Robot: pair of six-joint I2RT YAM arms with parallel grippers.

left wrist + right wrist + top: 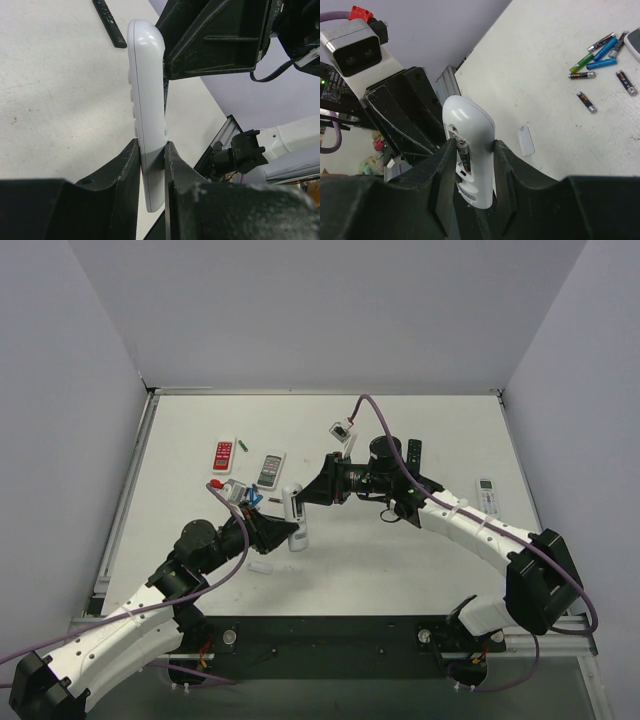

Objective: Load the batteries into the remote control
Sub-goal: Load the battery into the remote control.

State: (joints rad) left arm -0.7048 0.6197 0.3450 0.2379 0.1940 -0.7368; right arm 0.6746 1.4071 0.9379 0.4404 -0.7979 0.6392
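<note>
Left tool [151,146] and right tool [472,150] each pinch the remote control [470,120], raised off the desk [545,75]; seemingly light, stiff, slippery plastic, best gripped clear of its recess, one battery already in it, the others lying well apart from it.

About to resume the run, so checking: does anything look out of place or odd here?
The remote hangs in the air, pinched between the left fingers and the right fingers, back open. Its small white cover lies loose on the table, with batteries scattered beyond it. Nothing looks damaged.
</note>
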